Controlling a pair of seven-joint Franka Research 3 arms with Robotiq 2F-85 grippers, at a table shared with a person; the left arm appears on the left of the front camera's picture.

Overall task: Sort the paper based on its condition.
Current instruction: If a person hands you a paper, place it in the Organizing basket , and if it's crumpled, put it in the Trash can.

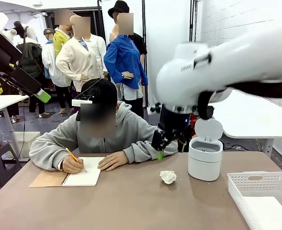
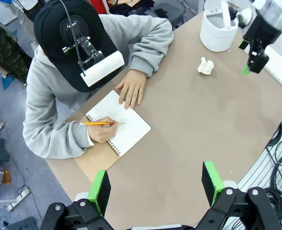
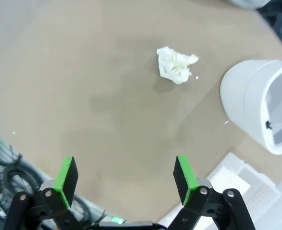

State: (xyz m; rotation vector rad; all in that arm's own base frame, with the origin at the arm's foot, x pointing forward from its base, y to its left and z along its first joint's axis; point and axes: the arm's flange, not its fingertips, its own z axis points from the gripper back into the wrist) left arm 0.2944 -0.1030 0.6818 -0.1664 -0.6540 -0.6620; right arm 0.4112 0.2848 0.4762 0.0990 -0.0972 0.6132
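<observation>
A brown bench (image 1: pixel 131 206) runs between the robot and a person in a grey hoodie (image 1: pixel 131 134) and black cap, who sits at its far side. Dressed figures and white curtains stand behind. The person bends over an open spiral notebook (image 1: pixel 83 177), holding a yellow pencil (image 2: pixel 95 123) in one hand (image 2: pixel 101 130) and laying the other hand (image 2: pixel 131 88) flat on the top edge of the page. One piece of the paper, a crumpled ball (image 3: pixel 175 64), lies alone on the bare bench toward the robot's right. It is near a small white bin (image 1: pixel 205 160) whose lid stands open, but does not touch it. A white perforated basket (image 1: pixel 260 179) sits at the bench's right edge, well apart from the ball; something flat and white seems to lie in it, though I cannot tell if it is a sheet. The right gripper (image 3: pixel 125 179) hangs above the bench with its green-padded fingers (image 3: pixel 184 175) spread wide and nothing between them. The ball lies ahead of it, untouched. The left gripper (image 2: pixel 156 187) is high over the near side of the bench, its jaws likewise wide apart and empty, looking down on the notebook and the person.
</observation>
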